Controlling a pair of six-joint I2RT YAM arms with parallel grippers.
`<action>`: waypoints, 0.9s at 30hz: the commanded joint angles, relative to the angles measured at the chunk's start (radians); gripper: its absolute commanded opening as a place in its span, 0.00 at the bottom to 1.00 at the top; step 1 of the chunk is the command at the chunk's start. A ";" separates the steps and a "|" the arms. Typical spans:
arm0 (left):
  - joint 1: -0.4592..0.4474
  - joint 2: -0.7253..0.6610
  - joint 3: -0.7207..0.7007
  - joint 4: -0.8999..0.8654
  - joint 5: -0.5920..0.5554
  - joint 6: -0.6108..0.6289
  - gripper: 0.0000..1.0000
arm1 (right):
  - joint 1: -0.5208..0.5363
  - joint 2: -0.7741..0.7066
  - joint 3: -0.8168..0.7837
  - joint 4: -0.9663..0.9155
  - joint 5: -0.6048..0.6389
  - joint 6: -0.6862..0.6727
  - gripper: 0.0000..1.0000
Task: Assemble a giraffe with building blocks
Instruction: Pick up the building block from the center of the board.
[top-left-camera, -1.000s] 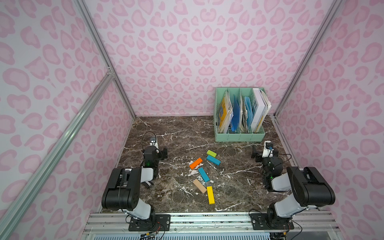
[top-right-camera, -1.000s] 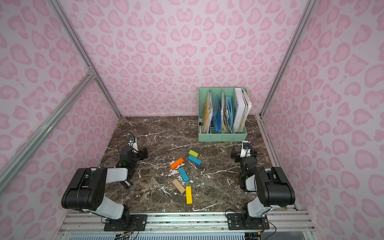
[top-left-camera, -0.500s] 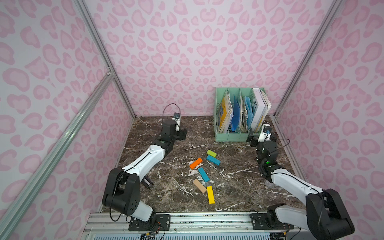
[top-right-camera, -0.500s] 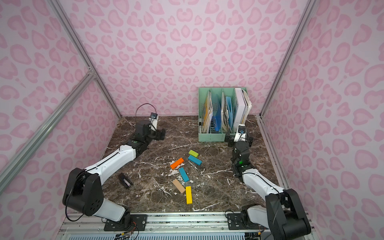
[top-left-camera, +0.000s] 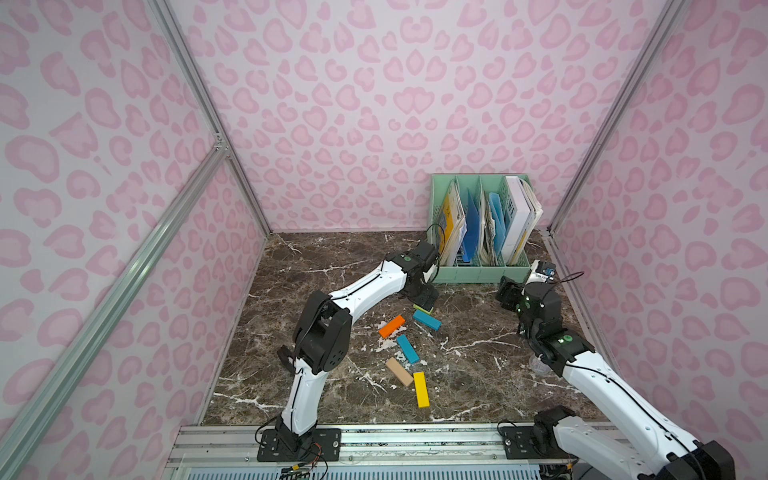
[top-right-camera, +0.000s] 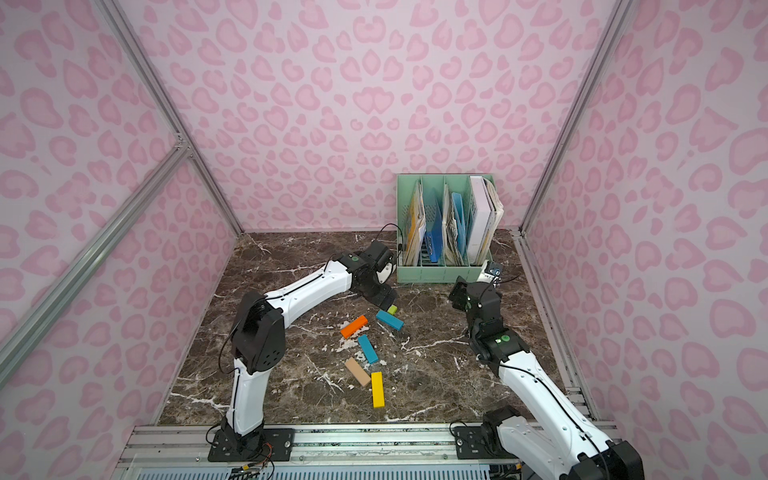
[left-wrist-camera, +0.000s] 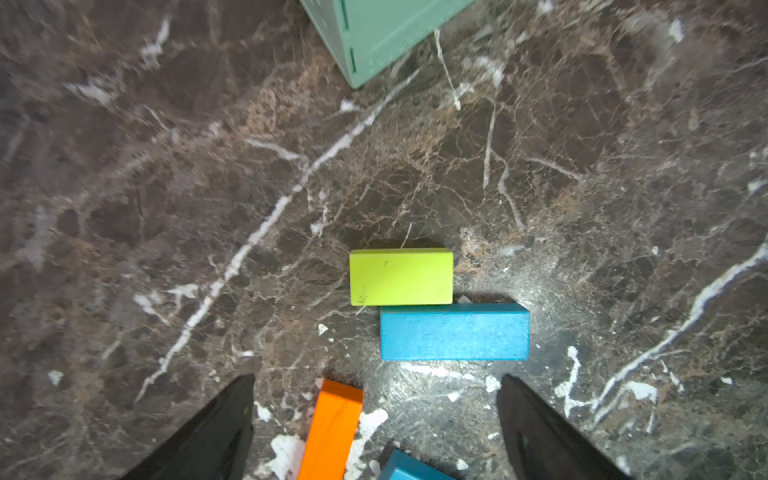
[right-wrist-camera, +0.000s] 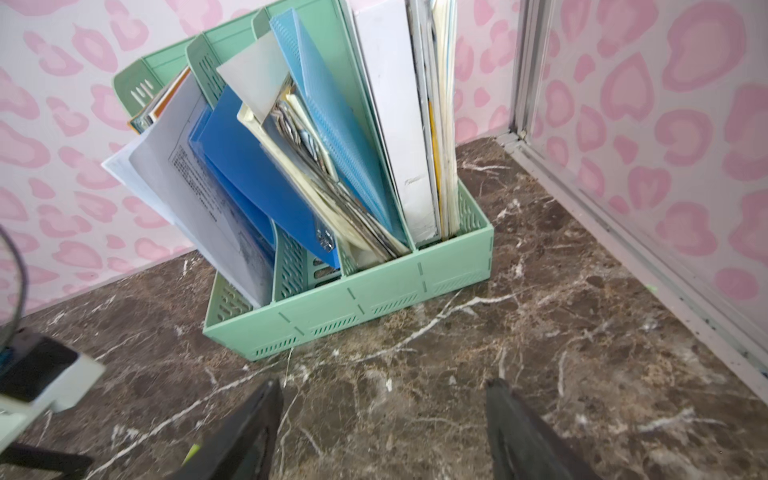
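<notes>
The left pincer is wide open and holds nothing. It has just swung across from the left side and now hangs over the green block. The right pincer is open and empty too, and has risen near the file box.

No block has moved, so I think the giraffe is only starting.

On the table, mid-frame in a top view, lie from near to far:
- the yellow block
- the tan block
- the near blue block
- the orange block
- the far blue block, touching the green one

Farthest, at right of centre, the file box holds papers, blue folders and a white book.
</notes>
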 joint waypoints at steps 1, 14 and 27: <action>-0.038 0.039 0.039 -0.094 0.026 -0.097 0.94 | 0.004 -0.005 0.014 -0.159 -0.018 0.048 0.80; -0.104 0.155 0.102 -0.087 -0.038 -0.147 0.95 | 0.004 -0.050 -0.114 -0.128 -0.070 0.045 0.81; -0.104 0.234 0.230 -0.161 -0.147 -0.123 0.96 | 0.002 -0.042 -0.151 -0.091 -0.104 0.042 0.81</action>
